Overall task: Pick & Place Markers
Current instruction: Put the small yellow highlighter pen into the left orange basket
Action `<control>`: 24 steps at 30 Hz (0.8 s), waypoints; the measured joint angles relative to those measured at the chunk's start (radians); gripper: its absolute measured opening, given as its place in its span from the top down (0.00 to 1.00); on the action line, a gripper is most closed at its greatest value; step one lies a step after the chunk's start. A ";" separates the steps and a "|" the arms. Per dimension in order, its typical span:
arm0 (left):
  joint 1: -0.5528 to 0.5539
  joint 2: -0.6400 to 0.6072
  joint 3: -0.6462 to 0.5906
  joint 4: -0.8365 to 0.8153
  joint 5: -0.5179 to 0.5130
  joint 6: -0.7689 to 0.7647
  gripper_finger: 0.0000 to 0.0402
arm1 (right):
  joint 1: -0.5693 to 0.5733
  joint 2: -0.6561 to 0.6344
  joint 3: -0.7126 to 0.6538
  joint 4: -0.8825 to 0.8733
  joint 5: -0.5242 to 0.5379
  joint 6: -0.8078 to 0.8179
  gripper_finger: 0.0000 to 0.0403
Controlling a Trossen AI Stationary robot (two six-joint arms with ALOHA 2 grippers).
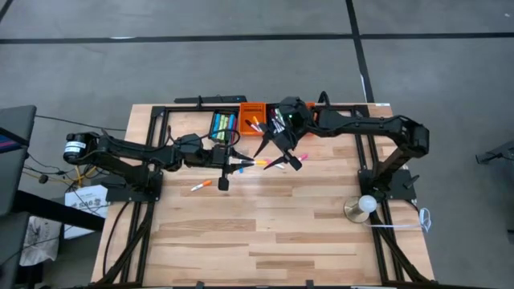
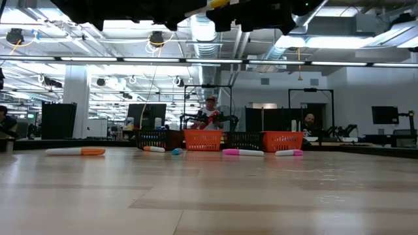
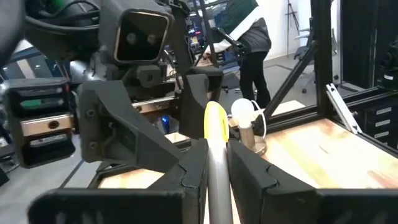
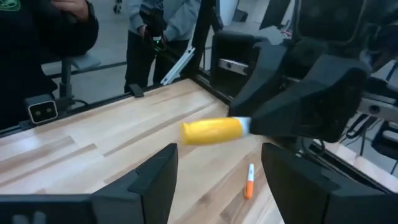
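1. Left gripper (image 3: 216, 163), jaws clamped on a yellow-capped marker (image 3: 215, 127), mid-surface.
2. Right gripper (image 4: 217, 171) opposite it, jaws apart, empty.
3. Bins (image 1: 235, 120) at the far edge hold some markers; several others (image 1: 201, 185) remain loose.

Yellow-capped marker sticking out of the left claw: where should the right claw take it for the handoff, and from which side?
Probably the yellow cap end: it juts clear of the left claw, which is shut on the marker's pale barrel. The right claw, open, faces the cap broadside; closing across it from the free end should avoid the left fingers.
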 joint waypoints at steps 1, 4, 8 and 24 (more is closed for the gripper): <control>0.000 0.000 0.000 0.000 0.000 0.000 0.87 | 0.000 0.001 0.000 0.007 -0.003 0.003 0.45; 0.002 0.000 0.000 0.000 0.000 0.001 0.87 | 0.010 0.001 0.000 0.012 -0.002 0.002 0.46; 0.002 0.000 0.000 -0.002 0.007 0.003 0.87 | 0.029 -0.001 0.000 0.031 0.001 0.002 0.47; 0.002 -0.002 0.000 0.000 0.012 0.004 0.87 | 0.066 -0.004 0.000 0.091 0.030 0.002 0.56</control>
